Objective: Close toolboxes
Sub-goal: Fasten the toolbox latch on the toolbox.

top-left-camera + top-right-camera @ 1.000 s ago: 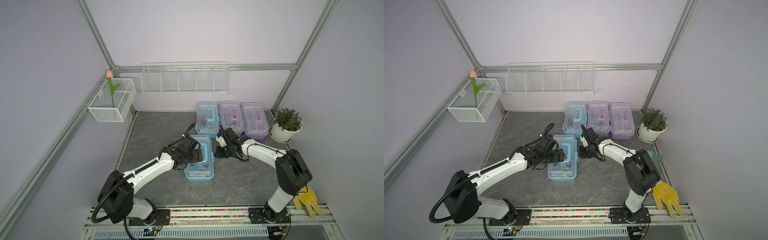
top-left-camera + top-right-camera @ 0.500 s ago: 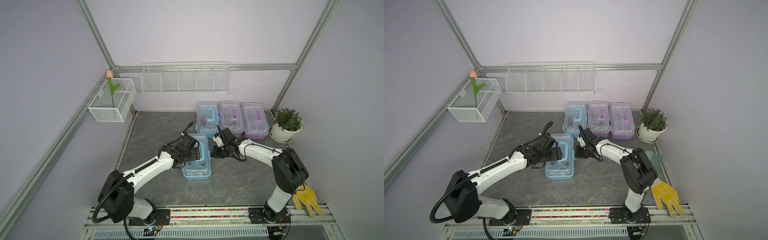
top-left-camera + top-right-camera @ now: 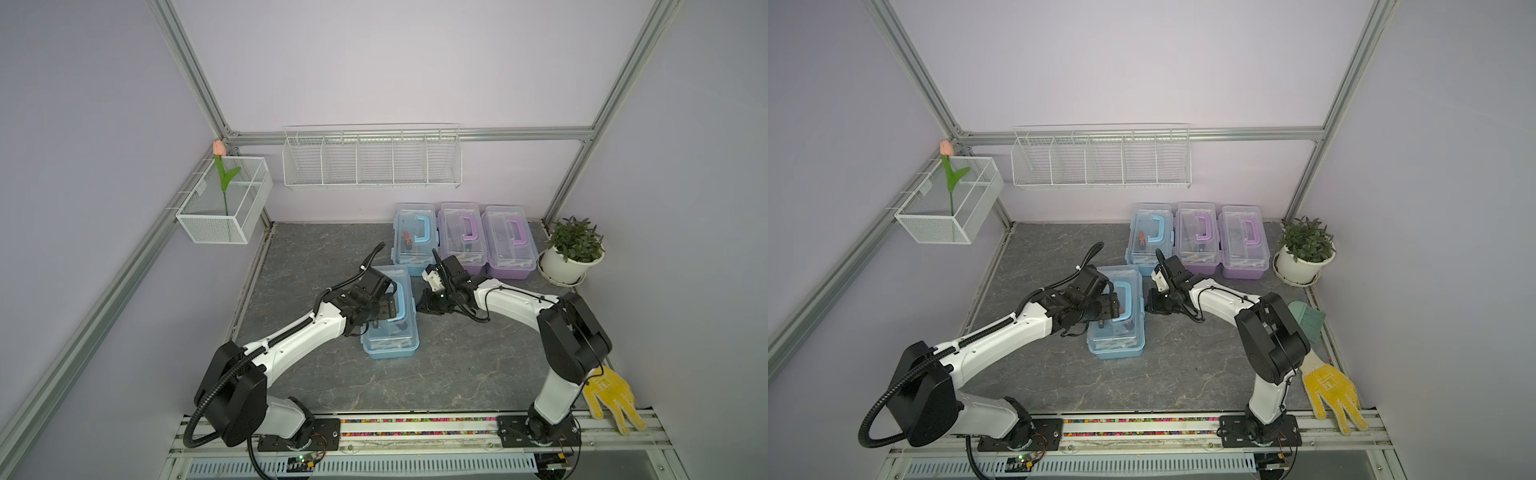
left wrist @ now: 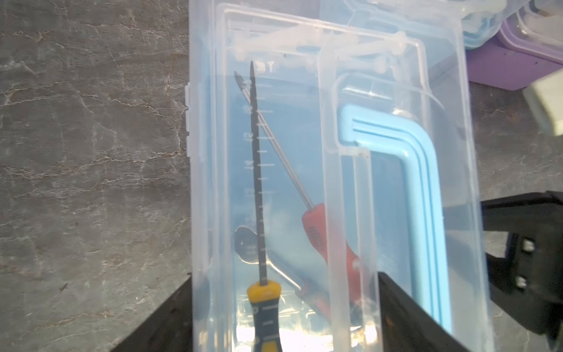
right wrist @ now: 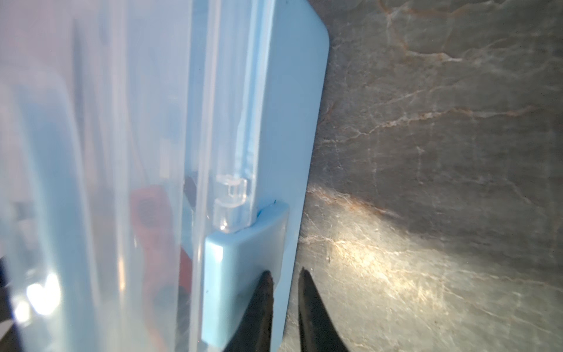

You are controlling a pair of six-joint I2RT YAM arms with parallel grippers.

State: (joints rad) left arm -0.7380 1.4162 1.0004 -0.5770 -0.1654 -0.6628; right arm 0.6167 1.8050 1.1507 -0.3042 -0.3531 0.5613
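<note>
Grey stone-patterned tabletop [image 3: 316,257] fills my screen, and out in front of the back row sits the light-blue toolbox [image 3: 395,345] I am working on, its clear lid down. Over the last second it has slid a little toward my left arm's side, and the right gripper [image 5: 285,304] has followed it in. That gripper's fingers are drawn almost together with nothing between them, one tip laid against the blue latch [image 5: 243,268] on the box's side wall. The left gripper [image 4: 285,275] hangs over the lid with its jaws wide apart, one finger outside the wall away from the latch and the other on the lid beside the carry handle [image 4: 423,183]. The jaws have narrowed slightly, and I cannot tell whether they press on anything.

I read the slide as my push moving the whole box rather than seating the latch, so the left side needs to brace harder. I cannot tell from here whether the latch has clicked. The other three toolboxes [image 3: 463,235] stand side by side against the back wall with lids down, so this looks like the last one.
</note>
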